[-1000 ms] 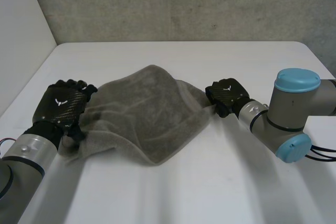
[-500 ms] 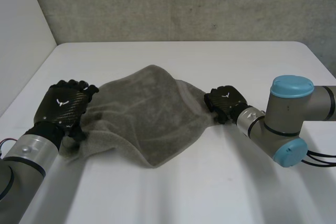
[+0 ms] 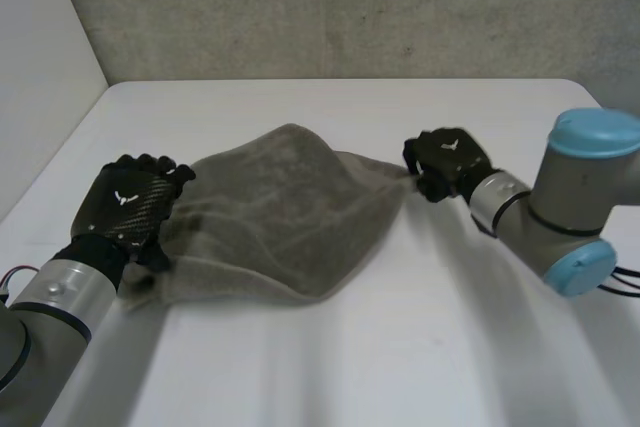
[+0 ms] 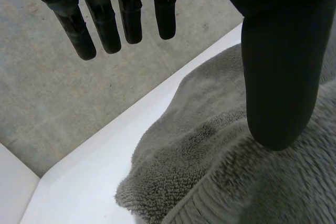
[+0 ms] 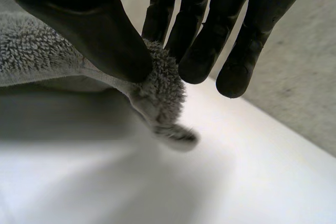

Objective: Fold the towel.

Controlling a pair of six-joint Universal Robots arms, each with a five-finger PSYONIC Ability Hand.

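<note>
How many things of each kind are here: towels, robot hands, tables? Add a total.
Towel: 1
Robot hands: 2, the left hand and the right hand
Table: 1
Total: 4

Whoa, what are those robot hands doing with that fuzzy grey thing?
The robot is working on a grey towel on the white table. Its right hand pinches one corner between thumb and fingers. Its left hand is at the opposite end, thumb resting on the cloth, fingers straight. The towel spreads rumpled between them.
</note>
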